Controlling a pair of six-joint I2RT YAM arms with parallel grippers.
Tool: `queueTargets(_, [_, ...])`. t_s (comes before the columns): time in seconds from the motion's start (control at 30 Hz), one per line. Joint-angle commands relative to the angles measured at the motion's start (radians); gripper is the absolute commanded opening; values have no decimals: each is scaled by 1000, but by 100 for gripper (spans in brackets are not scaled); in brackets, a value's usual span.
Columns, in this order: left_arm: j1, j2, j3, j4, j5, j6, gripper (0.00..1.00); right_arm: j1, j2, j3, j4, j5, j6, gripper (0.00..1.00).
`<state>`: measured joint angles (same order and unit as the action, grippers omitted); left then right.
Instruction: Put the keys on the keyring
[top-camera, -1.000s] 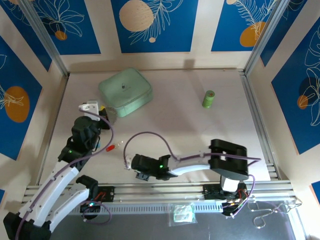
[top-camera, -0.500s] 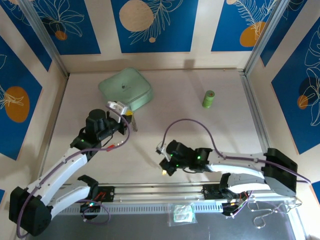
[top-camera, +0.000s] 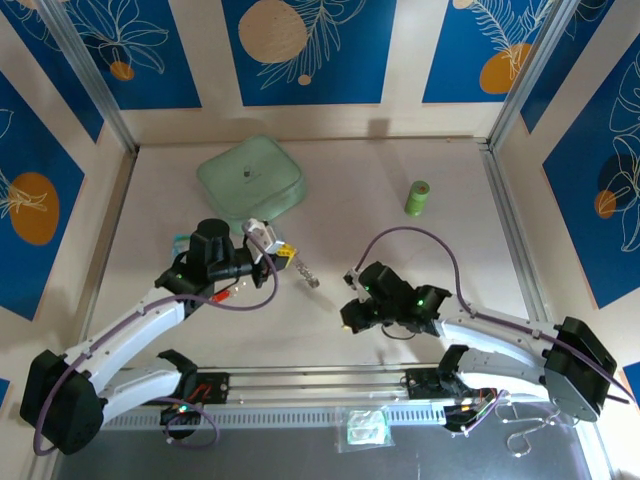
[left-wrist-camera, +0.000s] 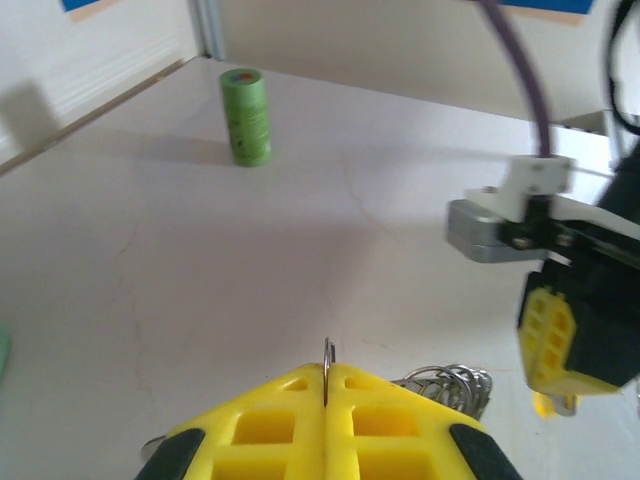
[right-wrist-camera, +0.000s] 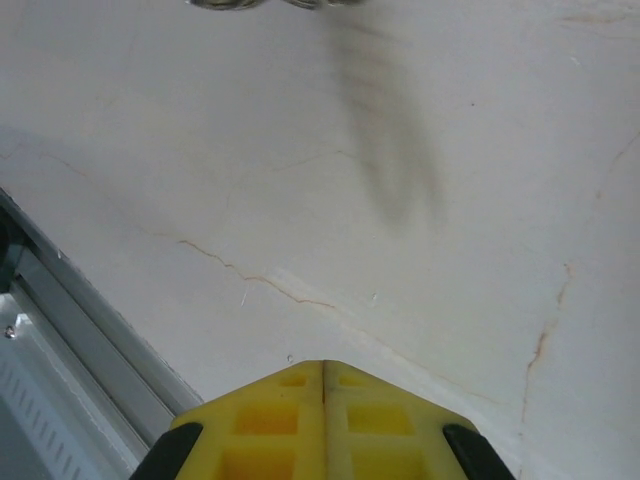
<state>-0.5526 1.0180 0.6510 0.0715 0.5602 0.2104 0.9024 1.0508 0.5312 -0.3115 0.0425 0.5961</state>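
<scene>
Cracked pale tabletop (left-wrist-camera: 300, 230): left gripper (left-wrist-camera: 327, 385) pinches the thin-edged keyring (left-wrist-camera: 450, 385), silvery chain coiled; right gripper (right-wrist-camera: 323, 372) jaws together.

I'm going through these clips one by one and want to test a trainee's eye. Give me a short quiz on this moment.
1. True or false: the left gripper is shut on the keyring.
2. Which thing stands upright towards the far right of the table? A) a green roll B) a mug C) a bottle
3. Short answer: which is nearer the pale green case, the left gripper or the right gripper?
Key: 1 true; 2 A; 3 the left gripper.
</scene>
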Motion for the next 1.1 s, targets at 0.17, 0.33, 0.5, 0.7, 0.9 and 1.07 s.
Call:
queueTargets(0.17, [-23, 4, -36, 96, 198, 132, 0, -78, 36, 32, 2, -279, -35, 0])
queueTargets(0.33, [-35, 3, -33, 47, 184, 206, 0, -92, 105, 54, -14, -327, -53, 0])
queueTargets(0.5, [-55, -2, -32, -8, 160, 264, 0, -113, 183, 83, -40, -261, -40, 0])
queueTargets(0.7, [-70, -7, -42, -46, 135, 300, 0, -157, 242, 107, -77, -204, -22, 0])
queueTargets(0.9, [-84, -4, -68, -27, 138, 290, 0, -215, 288, 100, -75, -208, -8, 0])
queueTargets(1.07, [-93, 4, -78, -9, 138, 286, 0, -240, 296, 95, -77, -204, 2, 3])
